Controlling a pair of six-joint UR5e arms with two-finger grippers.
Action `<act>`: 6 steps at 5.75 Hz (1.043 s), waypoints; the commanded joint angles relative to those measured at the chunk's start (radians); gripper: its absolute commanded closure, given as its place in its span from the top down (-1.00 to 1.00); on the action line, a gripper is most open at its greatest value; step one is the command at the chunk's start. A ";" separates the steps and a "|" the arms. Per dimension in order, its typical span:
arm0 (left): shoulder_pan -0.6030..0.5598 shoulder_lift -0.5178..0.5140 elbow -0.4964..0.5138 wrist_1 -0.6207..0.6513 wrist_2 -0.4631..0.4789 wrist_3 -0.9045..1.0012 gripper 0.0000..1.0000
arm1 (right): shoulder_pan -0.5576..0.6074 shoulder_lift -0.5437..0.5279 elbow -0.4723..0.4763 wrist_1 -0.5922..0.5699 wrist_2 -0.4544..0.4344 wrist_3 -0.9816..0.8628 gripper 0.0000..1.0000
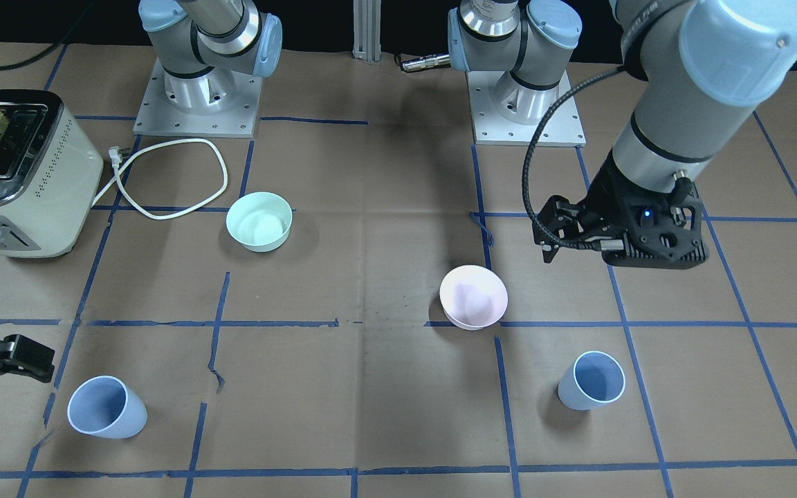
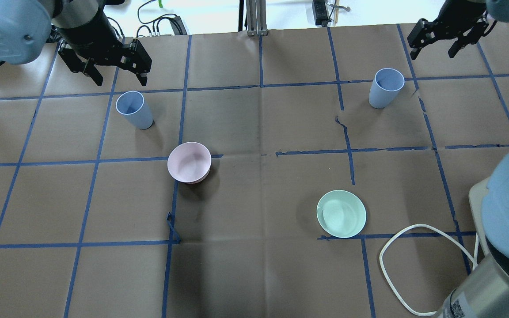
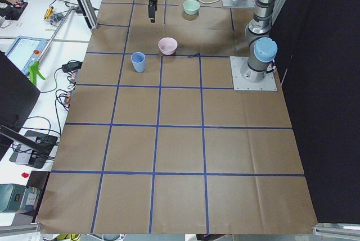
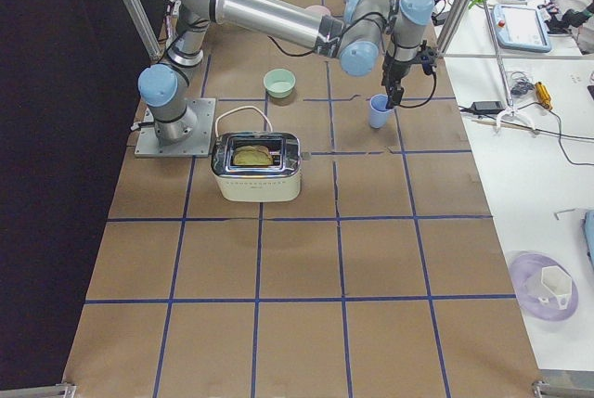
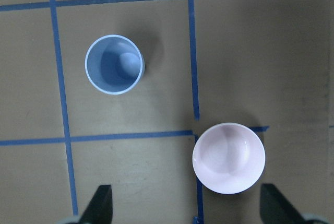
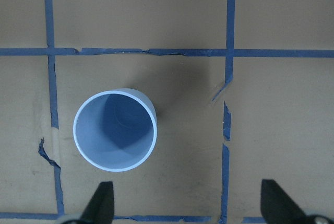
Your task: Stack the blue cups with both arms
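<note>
The left blue cup (image 2: 134,109) stands upright on the table (image 2: 254,274), near the pink bowl (image 2: 189,161). The right blue cup (image 2: 385,87) is upright too, well apart from it. Each has a gripper hovering close by: left gripper (image 2: 120,81), right gripper (image 2: 432,53). Both have their jaws spread wide (nothing held).
</note>
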 commanded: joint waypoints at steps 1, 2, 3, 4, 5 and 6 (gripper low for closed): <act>0.006 -0.111 -0.009 0.139 0.000 0.012 0.97 | 0.005 0.033 0.100 -0.156 0.025 0.004 1.00; 0.006 -0.163 -0.012 0.174 0.005 0.012 0.97 | 0.005 0.035 0.154 -0.248 0.027 0.001 1.00; 0.008 -0.205 -0.006 0.185 0.006 0.014 0.97 | 0.005 0.049 0.163 -0.250 0.027 0.002 1.00; 0.020 -0.217 -0.031 0.266 0.005 0.017 0.97 | 0.005 0.053 0.168 -0.250 0.028 0.004 0.98; 0.026 -0.231 -0.036 0.279 0.006 0.041 0.97 | 0.005 0.052 0.177 -0.250 0.028 0.007 0.30; 0.046 -0.252 -0.036 0.293 0.006 0.043 0.97 | 0.005 0.049 0.177 -0.250 0.028 0.010 -0.56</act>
